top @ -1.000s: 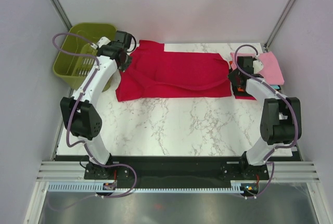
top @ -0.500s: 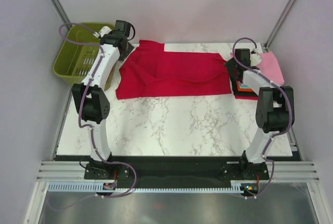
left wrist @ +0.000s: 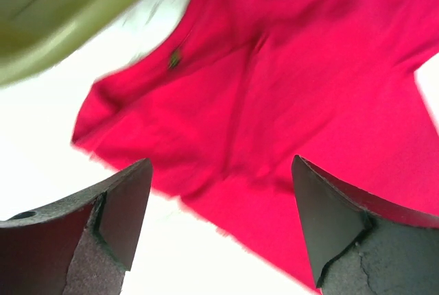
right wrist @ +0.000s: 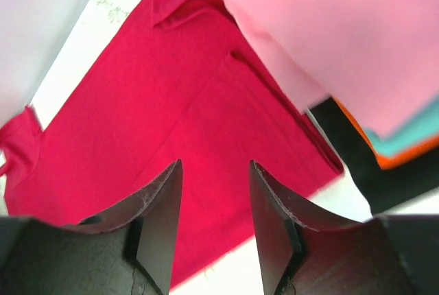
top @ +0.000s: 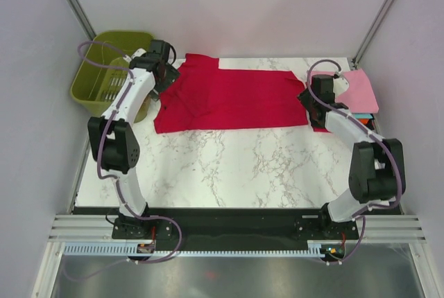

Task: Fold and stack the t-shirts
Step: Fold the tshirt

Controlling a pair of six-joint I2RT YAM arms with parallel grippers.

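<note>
- Crimson t-shirt is lying spread across the far half of the marble table, wrinkled at its left end and smoother toward the right
- Left gripper is hovering over the shirt's left end, just beside the olive-green basket; in the left wrist view its fingers are standing wide apart around the gripper's centre, released and holding nothing, with the crimson cloth and the basket rim showing beyond them
- Right gripper is hanging over the shirt's right edge; in the right wrist view its centre is sitting in a narrower gap, the fingers parted and gripping no cloth, above the crimson fabric
- Pink t-shirt is lying on top of the stack at the far right corner, just beside the crimson shirt
- Beneath the pink shirt, the edges of the teal t-shirt, the orange t-shirt and the black t-shirt are peeking out
</note>
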